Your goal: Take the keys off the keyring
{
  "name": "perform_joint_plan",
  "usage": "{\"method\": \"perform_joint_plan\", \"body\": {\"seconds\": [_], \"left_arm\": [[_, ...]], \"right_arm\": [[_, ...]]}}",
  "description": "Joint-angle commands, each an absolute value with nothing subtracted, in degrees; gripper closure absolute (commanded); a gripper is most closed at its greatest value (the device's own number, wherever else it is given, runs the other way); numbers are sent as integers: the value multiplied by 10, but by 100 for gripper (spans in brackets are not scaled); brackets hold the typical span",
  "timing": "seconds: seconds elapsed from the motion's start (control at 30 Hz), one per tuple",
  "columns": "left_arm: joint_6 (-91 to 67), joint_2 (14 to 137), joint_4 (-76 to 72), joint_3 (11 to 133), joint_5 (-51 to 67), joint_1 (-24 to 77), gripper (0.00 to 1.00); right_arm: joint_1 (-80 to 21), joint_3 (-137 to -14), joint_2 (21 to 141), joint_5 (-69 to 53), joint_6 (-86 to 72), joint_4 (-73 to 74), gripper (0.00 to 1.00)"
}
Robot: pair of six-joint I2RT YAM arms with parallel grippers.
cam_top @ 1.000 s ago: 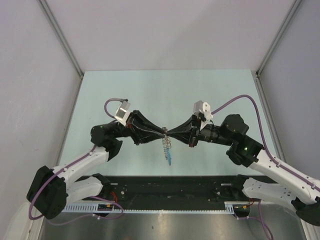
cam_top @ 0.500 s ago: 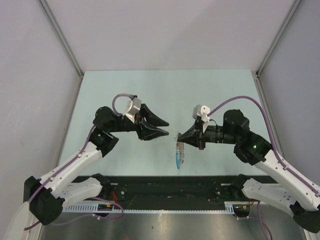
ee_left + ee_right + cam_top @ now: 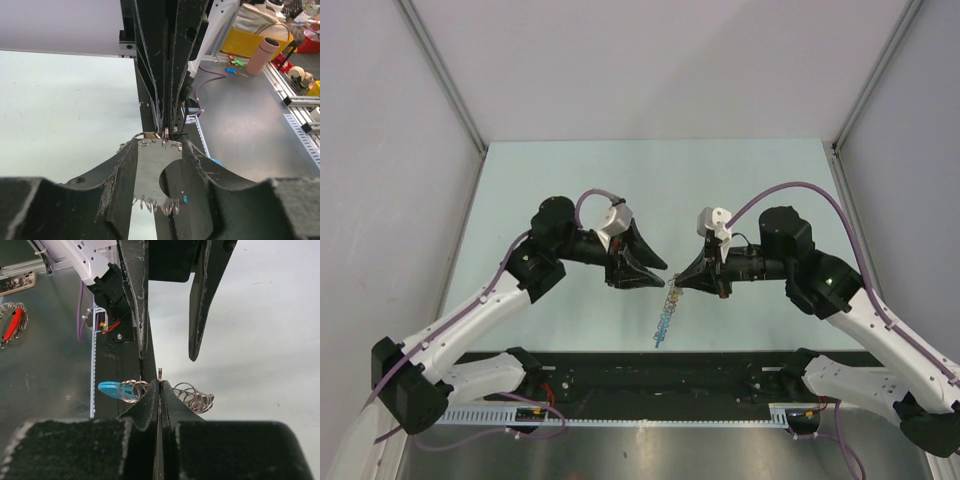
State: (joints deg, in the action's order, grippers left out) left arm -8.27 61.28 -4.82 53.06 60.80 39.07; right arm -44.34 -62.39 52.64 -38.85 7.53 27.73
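Since half a second earlier, the keys (image 3: 665, 313) had swung leftward, dangling nearest below the keyring (image 3: 165, 133). Just beyond, the right gripper (image 3: 678, 284) pinched that keyring with its fingers closed. The left gripper (image 3: 661, 275) had moved in beside it, fingers parted, gripping nothing.

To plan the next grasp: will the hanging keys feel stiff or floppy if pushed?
Probably floppy: the keys dangle loosely under the right end effector, which pinches only the keyring. A push would likely make them swing and fan. Being thin metal, they may slip.
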Motion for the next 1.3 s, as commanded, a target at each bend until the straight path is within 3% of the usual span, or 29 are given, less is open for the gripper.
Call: {"method": "perform_joint_plan", "body": {"seconds": [0.0, 0.73, 0.83, 1.0, 1.07, 1.1, 1.13, 1.27], "left_arm": [[-30, 630, 14, 580, 633, 409, 55], [41, 676, 128, 629, 625, 426, 74], [48, 679, 134, 633, 623, 430, 79], [55, 675, 125, 629, 610, 433, 99], [30, 667, 100, 622, 603, 434, 100], [9, 664, 71, 612, 590, 434, 100], [4, 660, 56, 605, 582, 433, 100], [-63, 628, -63, 559, 560, 433, 100]], "right_arm": [[-441, -652, 530, -417, 66, 248, 100], [-442, -652, 547, -417, 69, 251, 100], [-441, -653, 548, -418, 70, 251, 100], [-441, -653, 552, -420, 65, 248, 100], [-441, -653, 554, -407, 55, 237, 100], [-441, -652, 554, -401, 48, 232, 99], [-441, -652, 552, -396, 45, 229, 90], [-440, -652, 534, -356, 36, 224, 73]]}}
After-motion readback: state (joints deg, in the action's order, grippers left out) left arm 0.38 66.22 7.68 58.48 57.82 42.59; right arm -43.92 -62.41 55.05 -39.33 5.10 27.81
